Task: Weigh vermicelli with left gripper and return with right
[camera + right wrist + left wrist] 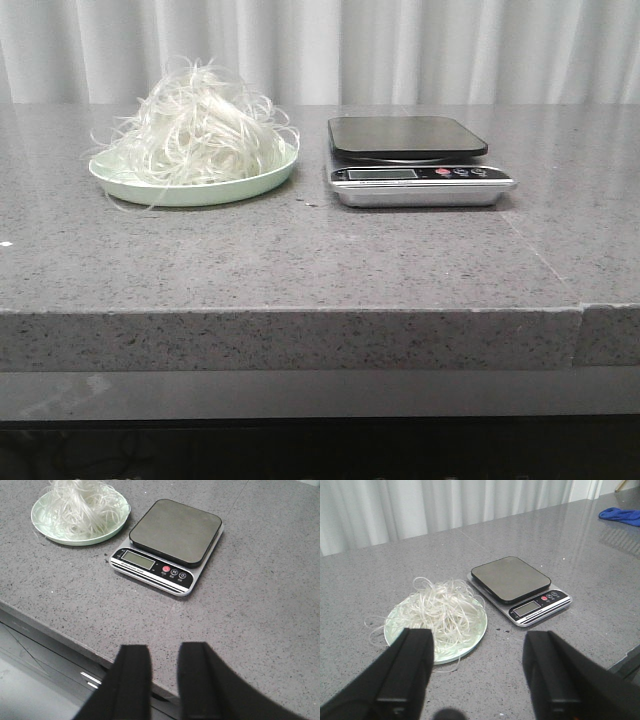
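The vermicelli (200, 125) is a fluffy white tangle heaped on a pale green plate (190, 192) at the table's left. A digital scale (410, 150) with an empty dark platform stands just right of the plate. Neither gripper shows in the front view. In the left wrist view my left gripper (479, 636) is wide open and empty, above the table just short of the vermicelli (445, 612) and the scale (512, 580). In the right wrist view my right gripper (165, 651) is empty with a narrow gap between its fingers, over the table's front edge, well short of the scale (175, 530).
A blue cloth (620, 516) lies far off at the table's corner. The table's front edge (300, 312) runs across the front view, with a seam at its right. A white curtain (320, 50) hangs behind the table.
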You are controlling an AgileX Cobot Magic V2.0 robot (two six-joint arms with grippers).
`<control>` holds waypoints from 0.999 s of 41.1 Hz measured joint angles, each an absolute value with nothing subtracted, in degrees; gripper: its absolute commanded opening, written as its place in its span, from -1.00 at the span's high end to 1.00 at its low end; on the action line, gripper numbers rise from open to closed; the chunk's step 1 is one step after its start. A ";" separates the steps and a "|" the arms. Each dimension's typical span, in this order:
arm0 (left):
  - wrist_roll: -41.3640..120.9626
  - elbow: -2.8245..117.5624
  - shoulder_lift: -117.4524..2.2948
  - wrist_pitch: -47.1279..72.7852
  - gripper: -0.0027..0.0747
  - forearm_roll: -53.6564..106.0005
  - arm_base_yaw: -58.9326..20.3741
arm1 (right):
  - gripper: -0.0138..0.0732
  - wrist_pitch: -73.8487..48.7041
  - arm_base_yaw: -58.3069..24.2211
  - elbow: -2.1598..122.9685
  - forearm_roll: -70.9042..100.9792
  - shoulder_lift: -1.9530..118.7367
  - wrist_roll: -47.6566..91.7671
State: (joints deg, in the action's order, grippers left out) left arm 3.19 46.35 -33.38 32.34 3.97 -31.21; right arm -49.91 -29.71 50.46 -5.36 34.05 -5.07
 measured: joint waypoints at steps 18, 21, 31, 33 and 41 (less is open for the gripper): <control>3.19 46.35 -33.38 32.34 0.56 2.83 -31.21 | 0.32 -49.91 -29.71 50.46 -5.36 34.05 -5.07; 3.19 46.35 -33.38 32.34 0.56 2.59 -31.21 | 0.32 -49.91 -29.71 50.46 -5.36 34.05 -5.07; 3.19 46.35 -33.38 32.34 0.56 2.59 -31.21 | 0.32 -49.91 -29.71 50.46 -5.25 34.05 -4.97; 3.19 46.35 -33.38 32.34 0.56 2.59 -31.21 | 0.32 -49.91 -29.71 50.46 -5.25 34.05 -4.97; 3.19 46.15 -33.04 32.20 0.56 2.14 -30.96 | 0.32 -49.91 -29.71 50.46 -5.25 34.05 -4.97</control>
